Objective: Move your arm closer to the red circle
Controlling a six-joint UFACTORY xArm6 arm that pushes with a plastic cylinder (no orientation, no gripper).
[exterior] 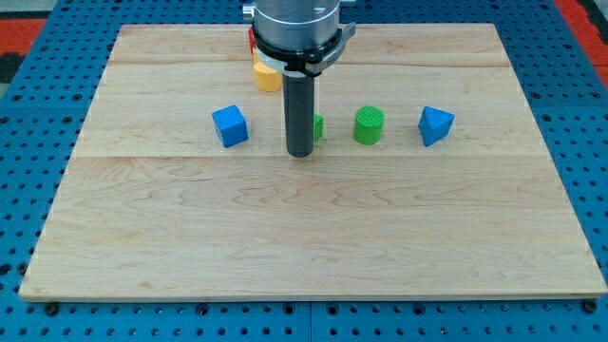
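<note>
Resting on wooden board (313, 237), my tip (301, 152)

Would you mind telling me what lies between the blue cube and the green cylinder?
In the camera view, my tip stands between the blue cube and green cylinder, with a small green block partly hidden behind the rod.

A dark rod under a round metal head

The arm enters from the view's top as a wide, round, silver-grey housing with a shiny surface. Below it sits a black ring with a small black bracket on each side, and a short screw-like part shows there. From the ring hangs a straight, dark grey cylinder, smooth and plain, with no markings, ending in my tip (301, 153), which is flat.
</note>
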